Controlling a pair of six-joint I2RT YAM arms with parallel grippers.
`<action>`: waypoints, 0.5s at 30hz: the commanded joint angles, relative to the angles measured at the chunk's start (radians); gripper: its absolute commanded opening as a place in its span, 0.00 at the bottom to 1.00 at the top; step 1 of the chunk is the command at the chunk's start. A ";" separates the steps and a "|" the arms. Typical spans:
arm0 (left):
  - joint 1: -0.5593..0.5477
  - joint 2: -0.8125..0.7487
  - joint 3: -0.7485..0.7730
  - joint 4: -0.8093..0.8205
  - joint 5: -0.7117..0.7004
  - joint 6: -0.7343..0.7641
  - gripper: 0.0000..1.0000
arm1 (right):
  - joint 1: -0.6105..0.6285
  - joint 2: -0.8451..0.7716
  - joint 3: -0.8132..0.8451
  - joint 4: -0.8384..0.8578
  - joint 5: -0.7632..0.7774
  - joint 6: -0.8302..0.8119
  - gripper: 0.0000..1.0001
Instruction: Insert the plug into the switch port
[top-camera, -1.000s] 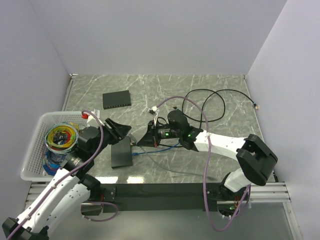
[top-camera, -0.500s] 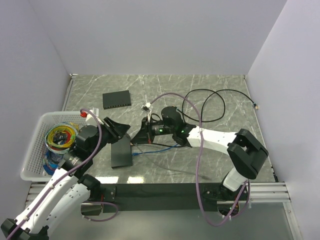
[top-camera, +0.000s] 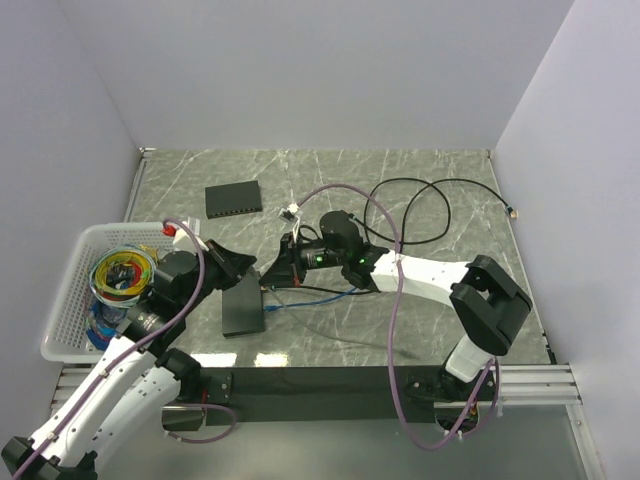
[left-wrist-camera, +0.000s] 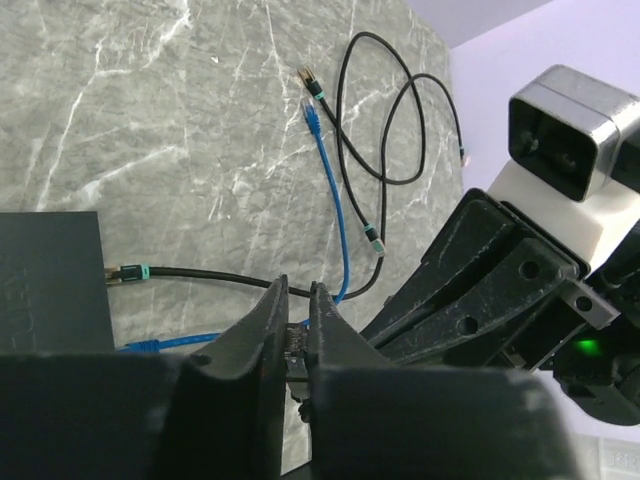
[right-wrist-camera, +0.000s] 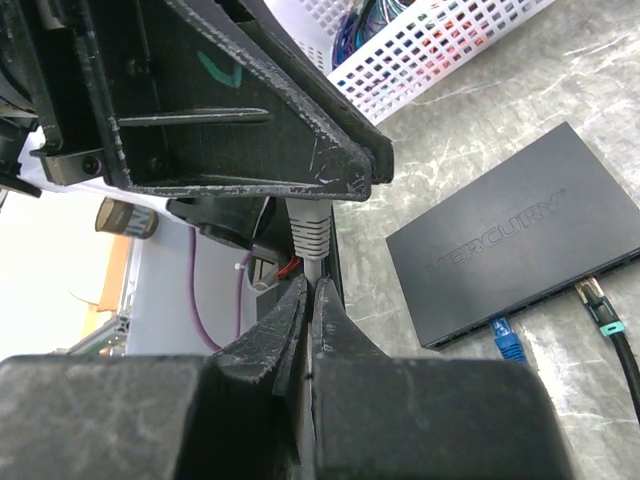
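Shows a pale grey plug (right-wrist-camera: 310, 232) held above the surface between two robot hands, just beside the port side of a flat black switch (right-wrist-camera: 520, 245). Grips it from one side with the right hand (right-wrist-camera: 310, 292), fingers clenched on the cable right behind the plug's boot. Meets it from the other side with the left hand (left-wrist-camera: 298, 292), fingers closed to a thin gap on the plug's tip. Sets both hands tip to tip, left of centre, near the front of the surface.

Shows two leads seated side by side in the switch's ports: a blue cable (left-wrist-camera: 335, 210) and a black lead (right-wrist-camera: 600, 310) with a green collar. Runs the blue cable away across the stone to a loose end on the far side. Shows loops of thin black cable (top-camera: 420, 200) spread over the right half.

Has a second black switch (top-camera: 233, 199) lying alone toward the far left. Has a white mesh basket (top-camera: 62, 300) at the left edge, holding coiled coloured wires (top-camera: 122, 272).

Spreads a grey surface (top-camera: 330, 170), marbled with white veins, from the arms' bases to the back wall. Closes the space with plain pale walls (top-camera: 300, 70) at the back, left and right.
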 joint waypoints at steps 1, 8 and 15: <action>-0.005 0.010 0.042 0.031 0.012 0.014 0.03 | 0.006 0.005 0.042 0.025 0.000 -0.011 0.00; -0.005 0.041 0.045 0.049 0.030 0.005 0.01 | 0.018 -0.076 0.100 -0.165 0.182 -0.145 0.52; -0.005 0.049 0.057 0.049 0.038 -0.004 0.01 | 0.050 -0.128 0.137 -0.257 0.340 -0.231 0.49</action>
